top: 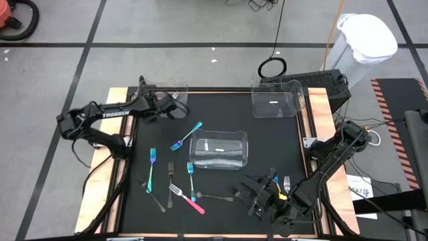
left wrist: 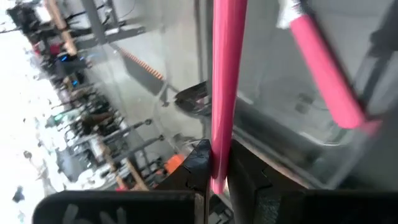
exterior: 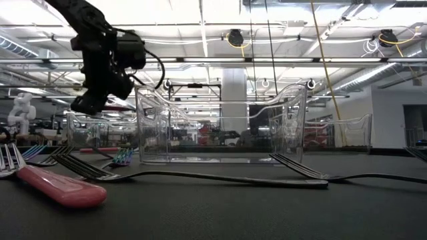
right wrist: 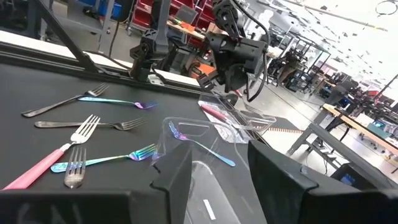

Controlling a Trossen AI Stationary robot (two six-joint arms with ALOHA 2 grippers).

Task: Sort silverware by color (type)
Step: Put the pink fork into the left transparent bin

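Pink plastic fills the left wrist view: a pink-handled piece of cutlery point(left wrist: 222, 93) stands clamped between the left gripper's point(left wrist: 214, 177) dark fingers, and a second pink-handled piece point(left wrist: 323, 68) lies just past it inside a clear plastic bin point(left wrist: 292, 143). From above, that left gripper point(top: 175, 107) sits over this clear bin at the far-left corner point(top: 164, 94) of the black table mat point(top: 274, 154), well away from the clear rectangular bin in the middle of the mat point(top: 219, 148), which serves as the landmark. Whether the held piece is a fork or a spoon cannot be told.

Left of the central bin lie the loose pieces: an iridescent blue-teal fork point(top: 186, 136) just off its far-left corner, another iridescent utensil point(top: 151, 170) farther left, a short teal fork point(top: 190, 175) near its near-left corner, and a pink-handled fork point(top: 187, 199) crossing grey metal forks point(top: 215, 197) nearer the front edge. One more grey utensil point(top: 286, 182) lies to the right of the central bin, beside the right arm.

The right gripper point(top: 267, 194) hovers near the front edge, right of the central bin, its fingers spread with nothing between them. A third clear bin point(top: 276, 99) stands at the far-right corner, beyond the central one.
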